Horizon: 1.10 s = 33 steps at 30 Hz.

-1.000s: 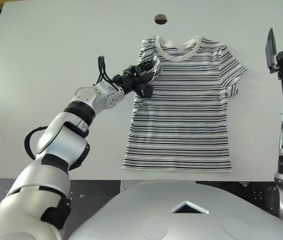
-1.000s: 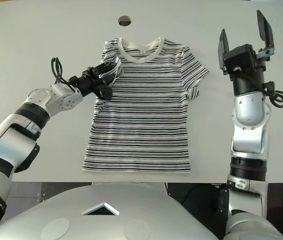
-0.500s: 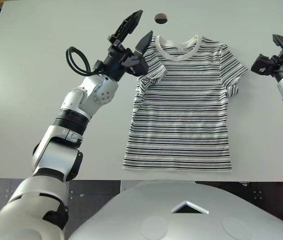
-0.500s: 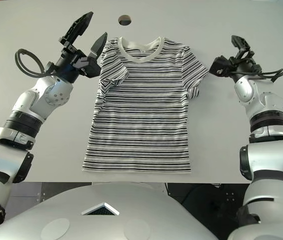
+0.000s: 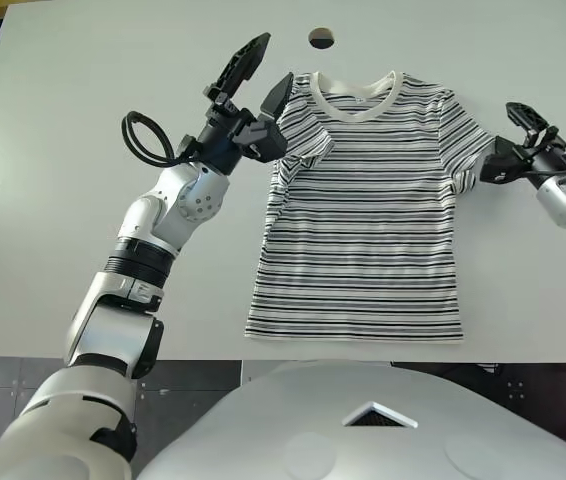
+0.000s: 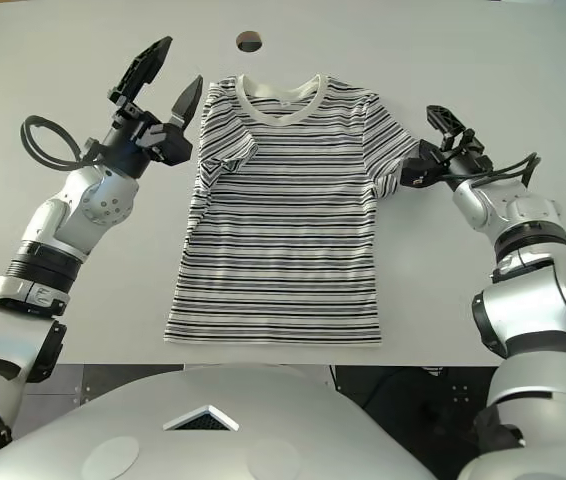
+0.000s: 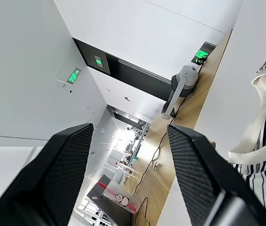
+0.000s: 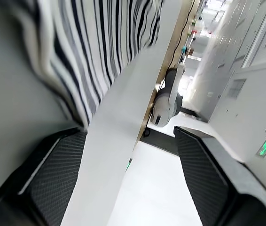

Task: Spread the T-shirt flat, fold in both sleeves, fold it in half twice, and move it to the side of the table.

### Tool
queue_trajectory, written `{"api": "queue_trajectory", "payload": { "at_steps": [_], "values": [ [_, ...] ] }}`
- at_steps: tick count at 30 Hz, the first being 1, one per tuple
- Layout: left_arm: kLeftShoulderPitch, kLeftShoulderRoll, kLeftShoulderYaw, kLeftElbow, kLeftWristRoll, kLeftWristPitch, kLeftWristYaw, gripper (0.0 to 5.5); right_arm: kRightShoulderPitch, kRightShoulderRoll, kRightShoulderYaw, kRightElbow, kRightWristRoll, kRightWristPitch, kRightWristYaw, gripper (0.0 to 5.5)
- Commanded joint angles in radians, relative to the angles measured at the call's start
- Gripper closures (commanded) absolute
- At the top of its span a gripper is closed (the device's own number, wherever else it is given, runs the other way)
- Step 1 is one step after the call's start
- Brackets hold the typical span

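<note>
Flanking T-shirt [image 5: 363, 210], left tool [image 5: 275, 58], right tool [image 5: 503, 140] both agape; hole [image 5: 321, 38] beyond collar [image 5: 356, 104].

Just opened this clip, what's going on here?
The robot is folding a striped T-shirt that lies spread on a white table. The left sleeve is already folded in over the body; the right sleeve is not yet folded. The left end effector is open and raised beside the shirt's left shoulder. The right end effector, open and low, is at the right sleeve's outer edge, likely about to take it.
</note>
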Motion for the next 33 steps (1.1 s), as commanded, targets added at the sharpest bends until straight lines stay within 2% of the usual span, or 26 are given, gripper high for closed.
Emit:
{"api": "queue_trajectory", "payload": {
  "at_steps": [1, 7, 17, 27, 33],
  "values": [
    [0.015, -0.003, 0.007, -0.011, -0.002, 0.006, -0.025, 2.58, 0.008, 0.013, 0.046, 0.003, -0.021, -0.028, 0.003, 2.06],
    [0.022, -0.008, 0.011, -0.014, -0.002, 0.008, -0.036, 2.58, 0.001, 0.003, 0.071, -0.006, -0.017, -0.051, 0.011, 2.06],
    [0.028, -0.008, 0.016, -0.017, -0.005, 0.008, -0.037, 2.53, -0.007, -0.009, 0.106, -0.005, -0.014, -0.059, 0.018, 3.89],
    [0.038, -0.011, 0.021, -0.035, -0.007, 0.004, -0.046, 2.53, -0.013, -0.005, 0.097, 0.021, 0.008, -0.025, 0.022, 5.39],
    [0.043, -0.011, 0.023, -0.050, -0.009, 0.003, -0.054, 2.53, -0.007, -0.006, 0.090, 0.014, 0.022, -0.035, 0.012, 5.39]
  ]
}}
